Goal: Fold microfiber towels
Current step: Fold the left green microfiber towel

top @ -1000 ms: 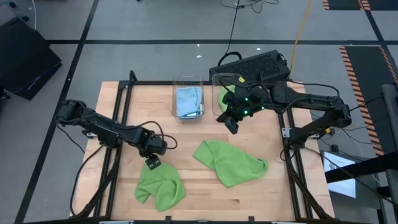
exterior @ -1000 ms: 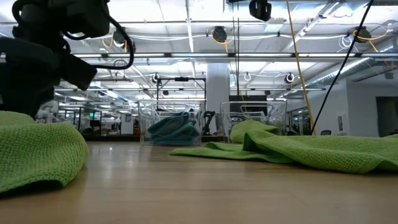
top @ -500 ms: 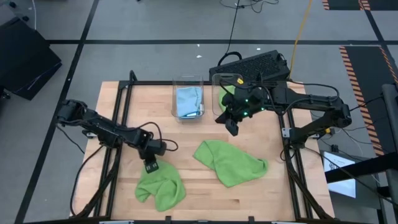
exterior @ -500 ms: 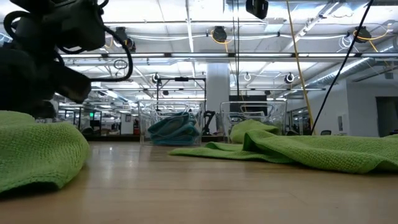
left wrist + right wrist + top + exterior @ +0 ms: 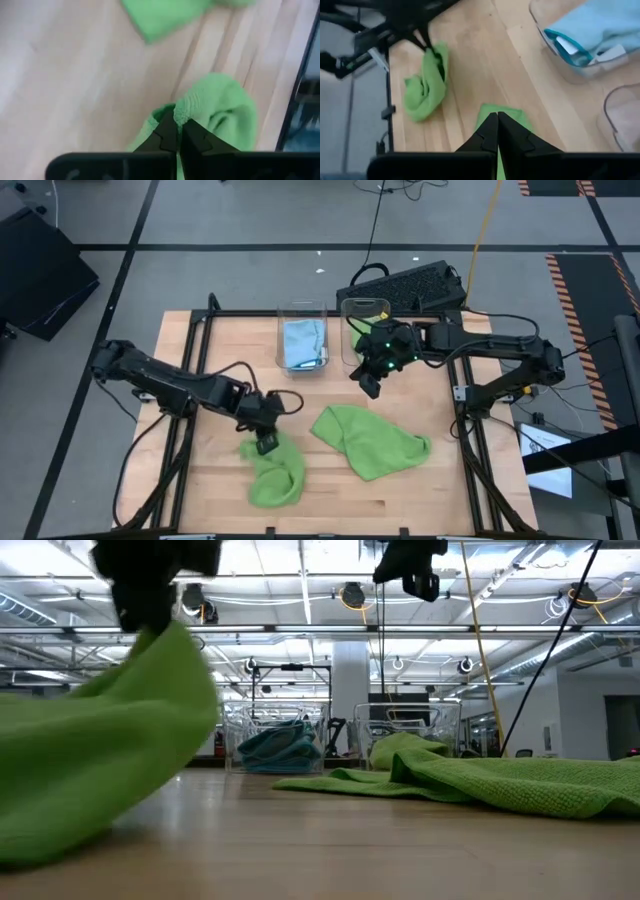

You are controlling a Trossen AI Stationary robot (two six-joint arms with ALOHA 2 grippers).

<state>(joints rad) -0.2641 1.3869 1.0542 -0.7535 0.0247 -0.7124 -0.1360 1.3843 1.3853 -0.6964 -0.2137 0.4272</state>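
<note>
The left tool (image 5: 266, 442) is clenched on an edge of a lime green towel (image 5: 275, 475). The left wrist view shows a fold of green cloth pinched between the fingertips (image 5: 167, 137). In the low view the cloth hangs off the tool in a slope, one end raised and the rest trailing to the bench (image 5: 200, 355). My judgement is that the edge is being lifted to spread the bunched cloth before any fold is made.

Taking the clear bin of blue cloth (image 5: 303, 340) as the landmark, the held towel lies toward the near edge of the bench from it and slightly to the left arm's side. A second green towel (image 5: 370, 440) lies crumpled near the bench middle, toward the right arm's side of the bin, and nothing touches it. A light blue towel (image 5: 304, 342) sits inside the bin. Just beside it stands a second clear bin (image 5: 352, 320) with green cloth showing in it.

The right tool (image 5: 369, 381) hangs above the bench by that second bin, fingers pressed together and holding nothing. It appears to be waiting.

No brand or legible writing was found on the towels, the bins or the bench.
</note>
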